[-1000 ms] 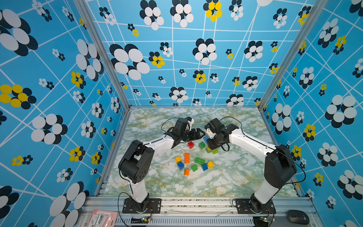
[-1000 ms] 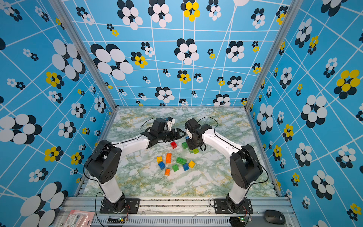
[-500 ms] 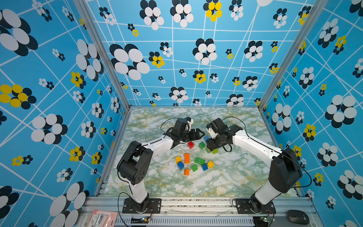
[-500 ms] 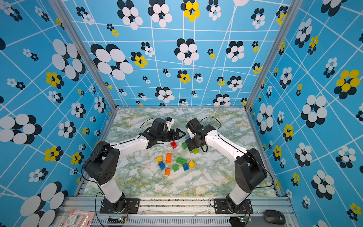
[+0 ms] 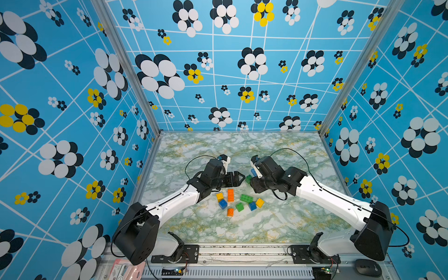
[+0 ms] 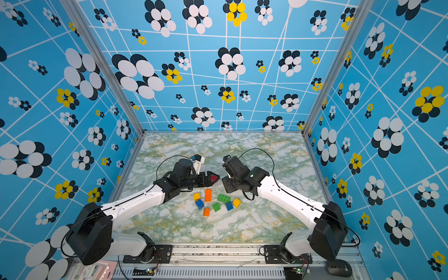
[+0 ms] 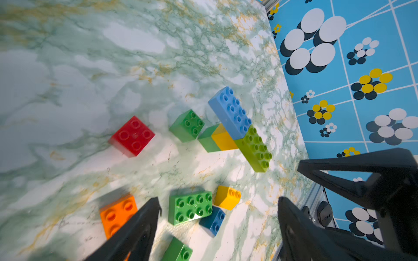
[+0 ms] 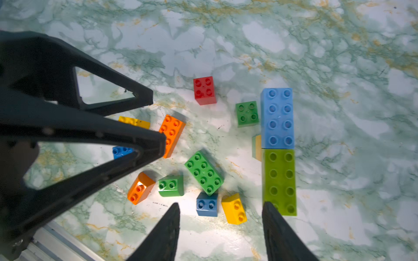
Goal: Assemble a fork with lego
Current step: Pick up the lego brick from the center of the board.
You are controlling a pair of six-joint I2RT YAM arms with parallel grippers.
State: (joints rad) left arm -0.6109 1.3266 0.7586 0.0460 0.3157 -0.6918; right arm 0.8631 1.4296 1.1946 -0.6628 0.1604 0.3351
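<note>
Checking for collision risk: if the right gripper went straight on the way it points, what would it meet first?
Most likely the long green brick or the bare table beside it: both lie just ahead of the open right gripper, between its fingertips. Depth leaves unclear which comes first.

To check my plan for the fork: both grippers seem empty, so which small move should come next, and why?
Probably lower the left gripper onto the red brick. Its jaws stand open and empty, and in a top view the red shows through the gripper, so it hangs above it. The brick lies alone, studs up, with free room on its sides.
</note>
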